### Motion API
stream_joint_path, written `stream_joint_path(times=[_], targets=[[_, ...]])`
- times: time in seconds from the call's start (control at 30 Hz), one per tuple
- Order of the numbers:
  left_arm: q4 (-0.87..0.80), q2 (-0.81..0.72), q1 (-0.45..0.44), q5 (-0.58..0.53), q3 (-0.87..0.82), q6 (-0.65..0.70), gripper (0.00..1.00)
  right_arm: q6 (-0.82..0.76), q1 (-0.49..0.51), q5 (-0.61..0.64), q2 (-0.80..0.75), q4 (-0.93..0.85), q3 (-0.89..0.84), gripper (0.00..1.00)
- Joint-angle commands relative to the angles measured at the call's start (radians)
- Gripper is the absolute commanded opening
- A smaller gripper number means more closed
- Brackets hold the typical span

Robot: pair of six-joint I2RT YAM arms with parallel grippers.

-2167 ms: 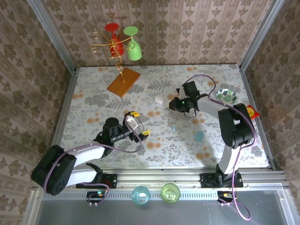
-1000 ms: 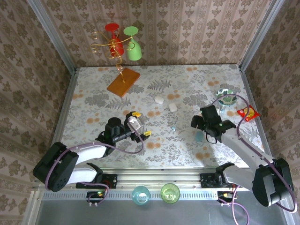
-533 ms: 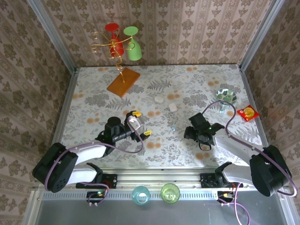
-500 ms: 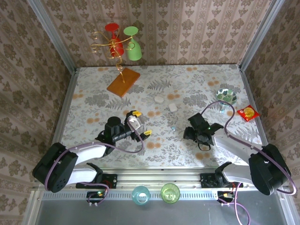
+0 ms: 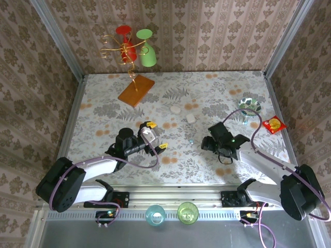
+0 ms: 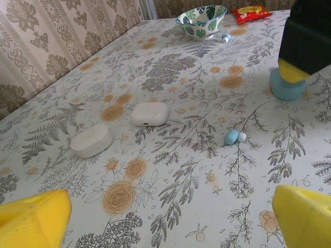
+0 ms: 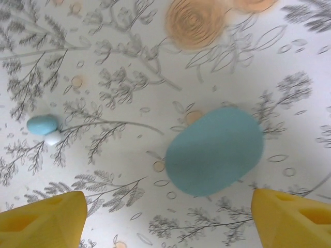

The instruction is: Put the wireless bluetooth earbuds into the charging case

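step in hand: approach phase, judged. The right gripper (image 5: 208,144) is hung over the blue case (image 7: 214,150), w/ jaws spread wide to either side of it and nothing held; the case lies flat on the table, lid seemingly closed.
left side: the left gripper (image 5: 153,136) is kept fully released, nothing between its yellow pads (image 6: 33,217); it is aimed across the table toward the cases.
earbuds: a pale blue earbud (image 6: 231,136) w/ a small whitish earbud (image 6: 241,137) touching it is seen on the cloth, near the blue case, apart from it. In the right wrist view the same pair (image 7: 42,124) lies left of the case. Another tiny blue-tipped piece (image 6: 226,37) sits just beside the bowl (image 6: 200,20); what it is can't be told for sure.
other cases: two white cases, one squarish (image 6: 149,113), one oval (image 6: 91,140), are set near each other further back; both look closed.
next move: prob. the blue case is to be gripped across its sides and held steady or opened, then an earbud picked up. The case is smooth & rounded, so slip is a risk; the buds are tiny, so a precise pinch will be needed.
surface: table covered w/ a floral cloth (image 5: 103,98), grey ferns & orange blooms; busy print, small pale parts are easily lost against it.
room: patterned wallpaper panels on three sides, alu frame posts at the corners. A wire stand on an orange base (image 5: 136,90) w/ red & green glasses is at the back left; a red snack packet (image 5: 273,124) at the right edge.
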Motion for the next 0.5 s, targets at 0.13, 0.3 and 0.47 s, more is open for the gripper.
stream_joint_path(times=[0.13,0.3,0.47], targets=[[0.020,0.014,0.001,0.067,0.041,0.009,1.00,-0.101,-0.110,-0.015,0.048,-0.061,0.037,0.88],[0.073,0.080,-0.031,0.081,0.064,0.023,1.00,-0.146,-0.179,-0.158,0.146,0.063,0.052,0.87],[0.105,0.120,-0.043,0.098,0.073,0.007,1.00,-0.266,-0.180,-0.181,0.268,0.094,0.095,0.82]])
